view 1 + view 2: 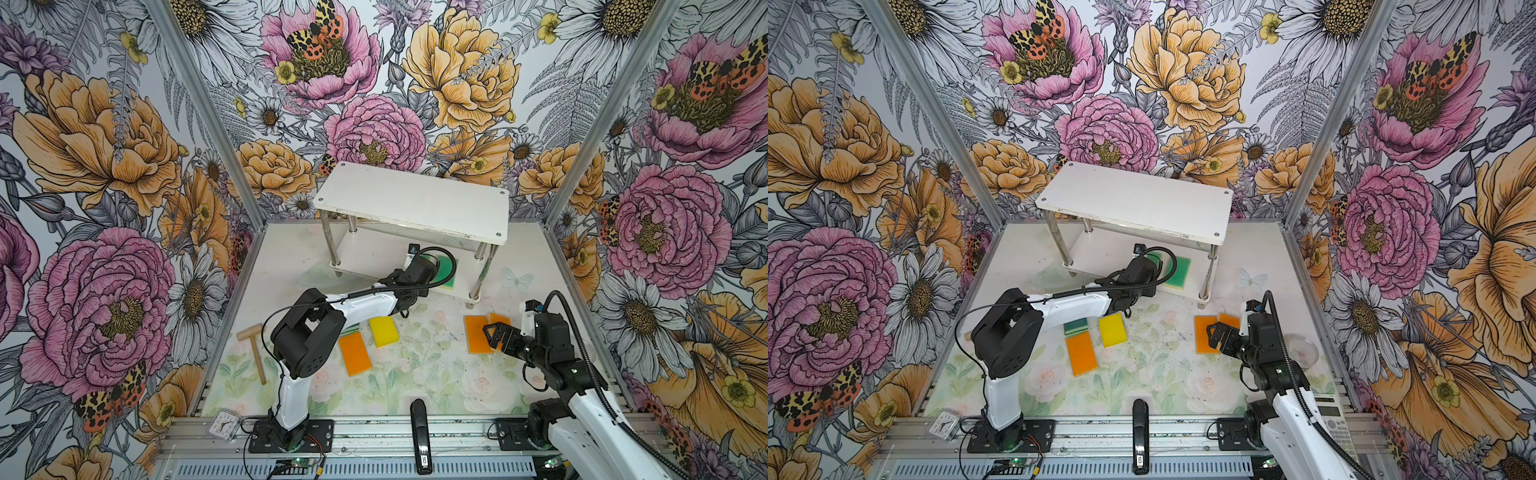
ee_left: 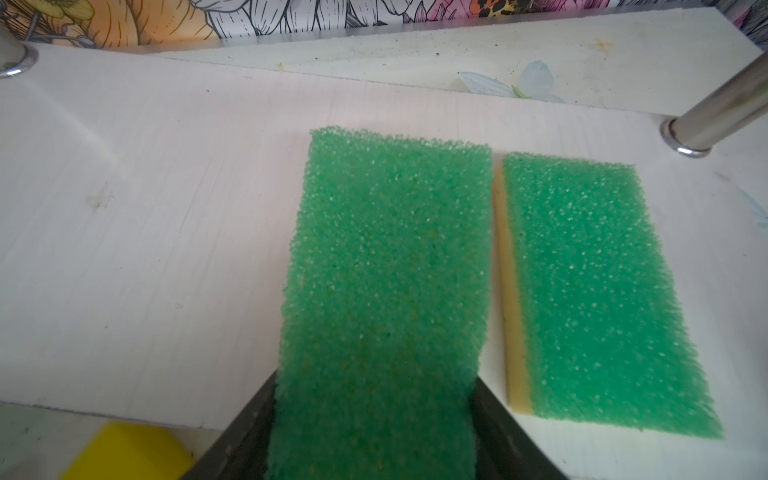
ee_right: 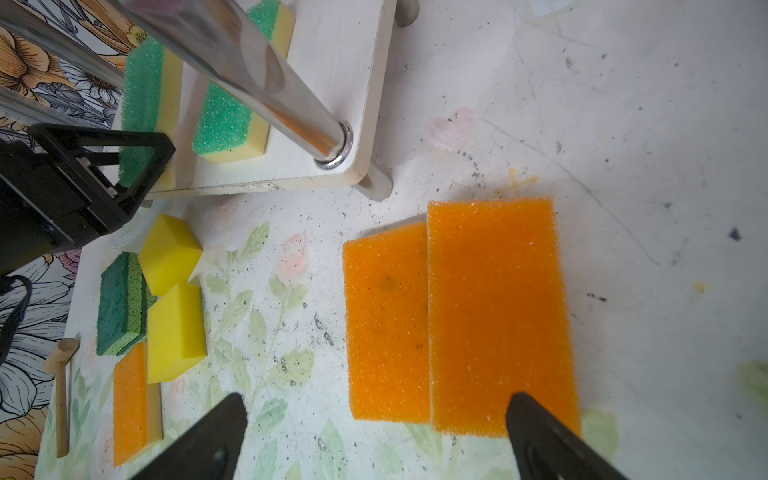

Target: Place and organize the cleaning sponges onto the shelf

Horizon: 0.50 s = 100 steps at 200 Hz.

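Floral wallpaper (image 1: pixel 104 166) closes 3 sides of the pale, flower-printed tabletop (image 1: pixel 415 374). At its back stands the shelf (image 1: pixel 411 199), 2 white boards high. The left claw (image 2: pixel 374 378) reaches over the lower board (image 2: pixel 166 208), part open, its fingers on either side of 1 end of a green sponge (image 2: pixel 386 249); whether that sponge touches the board I cannot tell. It runs lengthwise just beside a second green sponge (image 2: pixel 602 291), which lies flat on the board near a chrome post (image 2: pixel 706 120). The right claw (image 3: pixel 378 401) is spread wide and hangs over an orange sponge (image 3: pixel 498 311) and a second orange sponge (image 3: pixel 386 324). These lie side by side on the tabletop near the shelf's front right corner, long edges touching. Left of middle, close together on the tabletop, lie a yellow sponge (image 3: pixel 170 253), a second yellow sponge (image 3: pixel 174 332), a dark green sponge (image 3: pixel 118 307) and a third orange sponge (image 3: pixel 129 399). A mallet (image 1: pixel 253 349) lies beyond them by the left wall.
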Tool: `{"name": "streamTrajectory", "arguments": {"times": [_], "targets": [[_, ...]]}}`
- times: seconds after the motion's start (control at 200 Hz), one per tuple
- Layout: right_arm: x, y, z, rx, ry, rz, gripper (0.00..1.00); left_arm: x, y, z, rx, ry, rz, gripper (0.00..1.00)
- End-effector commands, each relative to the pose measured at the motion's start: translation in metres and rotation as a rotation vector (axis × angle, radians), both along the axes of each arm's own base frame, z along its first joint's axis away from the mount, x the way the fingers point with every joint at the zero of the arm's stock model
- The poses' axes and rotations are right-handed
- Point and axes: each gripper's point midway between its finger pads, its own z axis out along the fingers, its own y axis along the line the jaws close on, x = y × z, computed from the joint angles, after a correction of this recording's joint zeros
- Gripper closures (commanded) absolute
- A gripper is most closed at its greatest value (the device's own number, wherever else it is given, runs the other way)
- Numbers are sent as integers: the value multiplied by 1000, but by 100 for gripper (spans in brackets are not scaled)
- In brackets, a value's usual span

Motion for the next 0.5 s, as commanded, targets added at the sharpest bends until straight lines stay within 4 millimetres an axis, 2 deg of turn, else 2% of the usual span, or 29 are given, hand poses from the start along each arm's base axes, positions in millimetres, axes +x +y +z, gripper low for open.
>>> {"name": "streamTrajectory", "arguments": {"times": [0.0, 0.495], "targets": [[6, 1, 11, 6, -40, -5, 0, 7, -9, 7, -34, -4, -10, 37], [5, 0, 9, 0, -36, -5, 0, 19, -22, -5, -31, 22, -4, 37]]}}
